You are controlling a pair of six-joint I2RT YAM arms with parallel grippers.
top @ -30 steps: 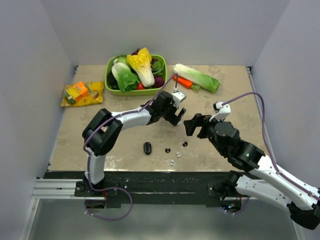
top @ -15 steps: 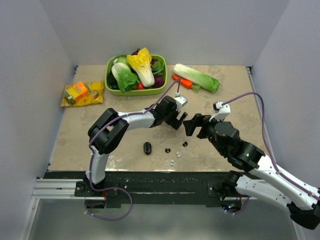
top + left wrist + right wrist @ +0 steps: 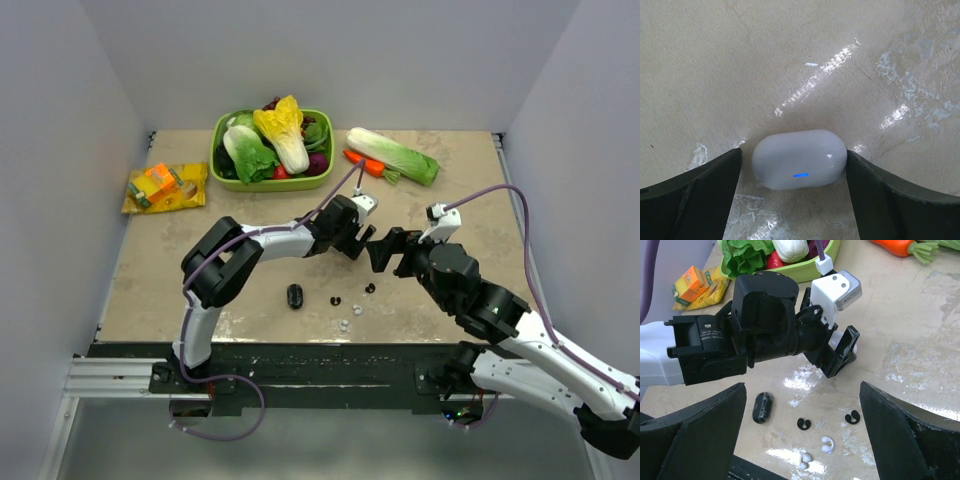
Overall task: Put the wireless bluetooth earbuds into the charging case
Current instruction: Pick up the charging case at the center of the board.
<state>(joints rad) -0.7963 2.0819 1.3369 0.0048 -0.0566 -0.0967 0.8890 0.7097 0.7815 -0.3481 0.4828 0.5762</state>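
A white charging case (image 3: 799,160) with a blue light lies on the table between the fingers of my left gripper (image 3: 794,151). The right finger is at the case's side; a thin gap shows at the left one. Seen from above, the left gripper (image 3: 368,238) is low at mid-table. Two tiny black earbuds (image 3: 336,300) (image 3: 370,288) lie nearer the front, also in the right wrist view (image 3: 804,424) (image 3: 852,417). A black oval case (image 3: 294,296) lies closed to their left. My right gripper (image 3: 390,258) hovers open above the earbuds, holding nothing.
Two white earbuds (image 3: 357,309) (image 3: 344,324) lie close to the black ones near the front edge. At the back stand a green bowl (image 3: 318,172) of vegetables, a napa cabbage (image 3: 392,155) and a carrot (image 3: 365,165). Snack packets (image 3: 165,187) lie at the far left.
My left gripper has moved down, and its jaws have narrowed around the white case. The right arm has stayed put.
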